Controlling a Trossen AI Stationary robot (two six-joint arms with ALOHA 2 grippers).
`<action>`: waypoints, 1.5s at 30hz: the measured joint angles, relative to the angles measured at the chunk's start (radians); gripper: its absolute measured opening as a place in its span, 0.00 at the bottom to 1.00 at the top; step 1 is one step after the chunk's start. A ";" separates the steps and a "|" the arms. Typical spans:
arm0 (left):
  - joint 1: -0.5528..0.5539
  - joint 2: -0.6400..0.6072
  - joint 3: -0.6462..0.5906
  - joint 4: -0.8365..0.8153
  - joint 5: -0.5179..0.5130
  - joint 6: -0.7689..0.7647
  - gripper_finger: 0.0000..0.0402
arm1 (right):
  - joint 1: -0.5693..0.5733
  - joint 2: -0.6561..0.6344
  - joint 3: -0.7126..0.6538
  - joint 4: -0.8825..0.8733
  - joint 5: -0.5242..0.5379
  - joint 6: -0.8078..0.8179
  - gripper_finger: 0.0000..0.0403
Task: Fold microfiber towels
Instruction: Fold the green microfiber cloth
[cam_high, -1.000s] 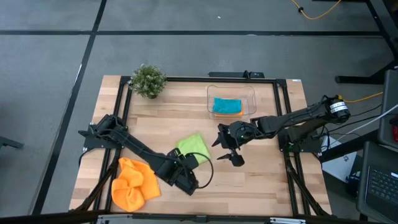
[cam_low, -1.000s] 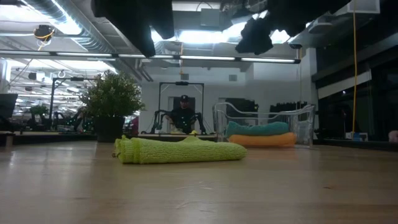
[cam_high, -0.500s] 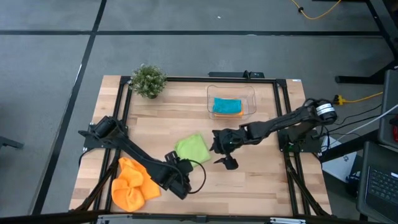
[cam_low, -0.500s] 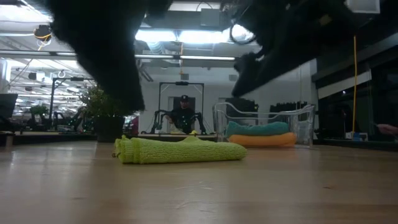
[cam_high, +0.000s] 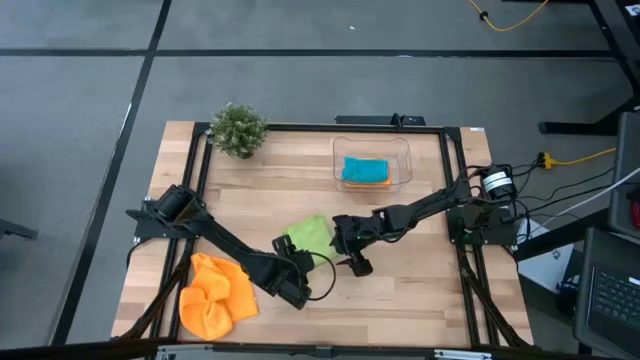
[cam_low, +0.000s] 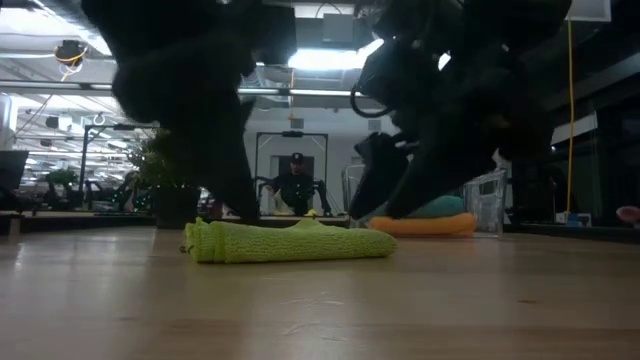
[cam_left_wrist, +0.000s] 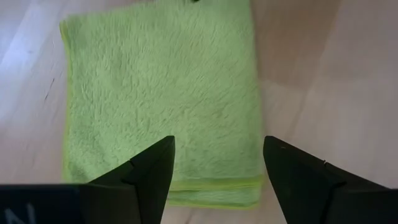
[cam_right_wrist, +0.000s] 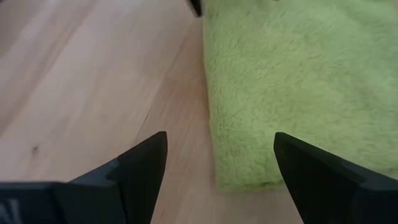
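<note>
Two open, empty grippers, left (cam_left_wrist: 214, 180) and right (cam_right_wrist: 217, 180), flank the folded lime green fuzzy towel (cam_high: 310, 235); pinch its near edge squarely through every layer.

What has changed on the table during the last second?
Both arms closed in on the folded lime green towel: the right gripper moved left toward it, and the left gripper came up to its near edge. Both stay open, holding nothing. The towel, the crumpled orange towel and the tub did not move.
</note>
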 joint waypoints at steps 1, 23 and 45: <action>0.001 0.001 -0.004 0.004 0.006 0.011 0.59 | 0.003 0.007 0.000 -0.001 0.005 -0.001 0.73; 0.021 0.019 -0.081 0.146 0.159 0.075 0.59 | 0.024 0.077 0.001 0.024 0.077 0.047 0.73; 0.025 0.030 -0.084 0.147 0.144 0.050 0.21 | 0.023 0.102 0.003 0.023 0.162 0.164 0.29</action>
